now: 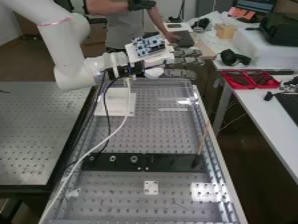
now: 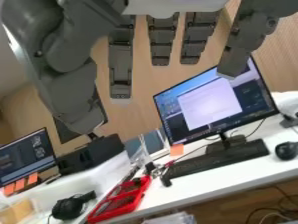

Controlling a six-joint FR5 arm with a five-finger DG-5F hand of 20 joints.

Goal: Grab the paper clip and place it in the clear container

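Hand point(image 1: 178, 73): raised at the far end of the perforated counter point(image 1: 110, 195), reaching across toward the side of the white counter point(image 1: 269, 115)
Fingers point(image 2: 120, 65): straight and spread, gaps between them, pinching nothing
Paper clip: cannot be told for sure; a faint thin mark point(image 1: 175, 203) lies on the perforated counter, near the small white plate point(image 1: 151, 188)
Clear container: cannot be made out with certainty; a bright patch point(image 1: 205, 192) is beside that plate
Black strip point(image 1: 169, 162): lying across the perforated counter
Brown stick point(image 1: 203, 137): leaning, its lower end at the strip
Red tray point(image 1: 241, 80): on the white counter
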